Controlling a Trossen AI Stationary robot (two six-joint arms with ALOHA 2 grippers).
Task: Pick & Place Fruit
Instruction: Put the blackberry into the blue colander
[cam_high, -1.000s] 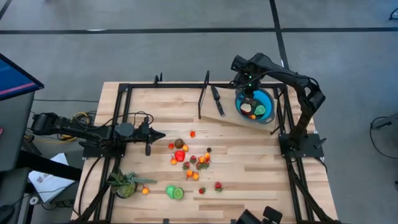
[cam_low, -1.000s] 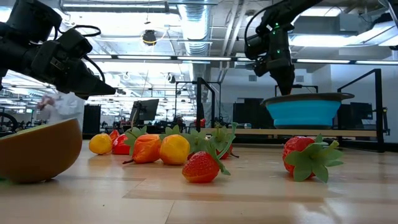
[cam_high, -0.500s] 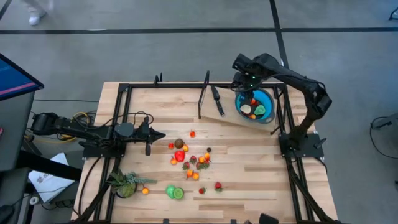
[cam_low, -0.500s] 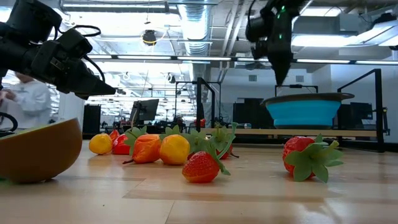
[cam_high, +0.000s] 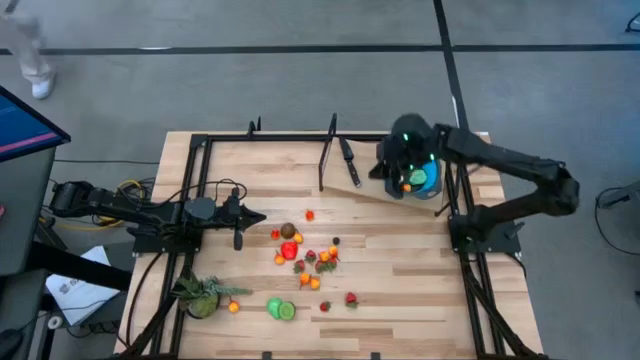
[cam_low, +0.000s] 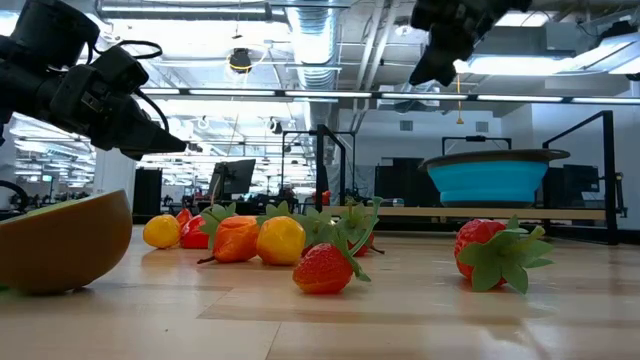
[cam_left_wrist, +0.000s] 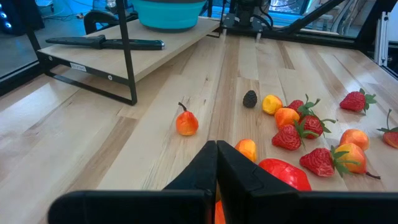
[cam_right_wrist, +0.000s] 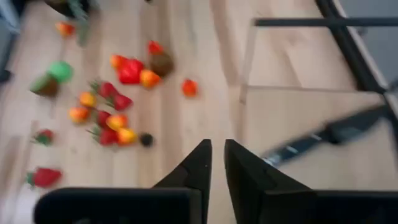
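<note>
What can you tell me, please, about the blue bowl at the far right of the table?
The blue bowl is round and wide, with a thin dark rim and smooth sides that look like plastic or silicone. It sits upright on a raised wooden shelf at the table's far right, beside a black-handled knife. From above, the right arm covers most of it; a few fruits show inside, orange and green. Nothing grips it.
</note>
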